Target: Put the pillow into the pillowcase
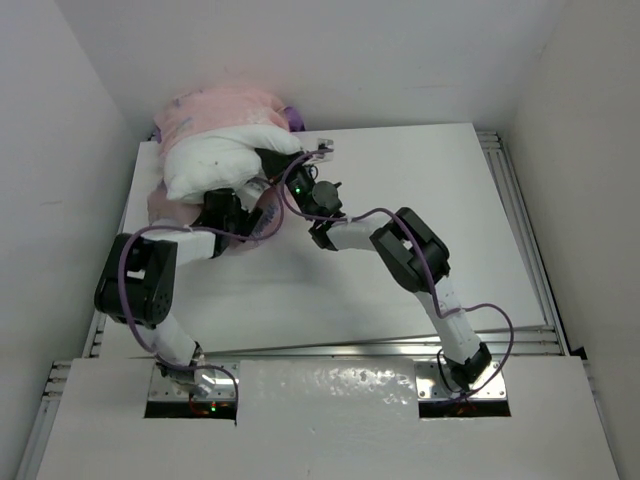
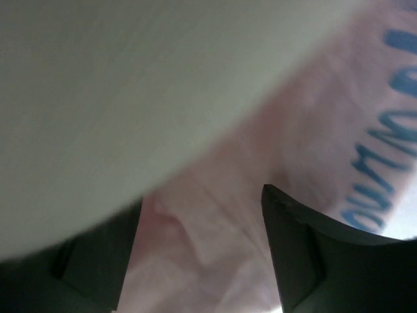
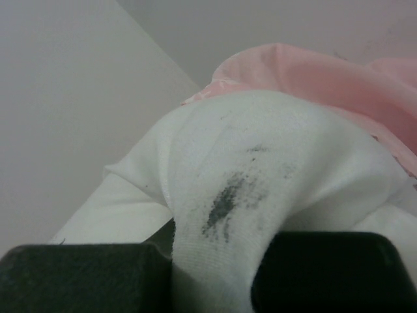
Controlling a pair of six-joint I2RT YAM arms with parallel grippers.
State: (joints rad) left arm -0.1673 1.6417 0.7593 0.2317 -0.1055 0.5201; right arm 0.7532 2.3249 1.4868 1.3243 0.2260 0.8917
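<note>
Pillow lay at the table's far left corner, long axis crosswise, far side under the pink pillowcase. Right gripper was clamped on its near right corner. Left gripper sat beneath, fingers apart over pink cloth, likely nearer the case's opening.

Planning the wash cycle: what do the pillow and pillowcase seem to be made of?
Pillow: white matte cloth, perhaps cotton-like, over soft filling; it puffs and creases roundly. Pillowcase: thin pale pink fabric, matte, finely wrinkled, with blurred blue print; the fibre cannot be told.
</note>
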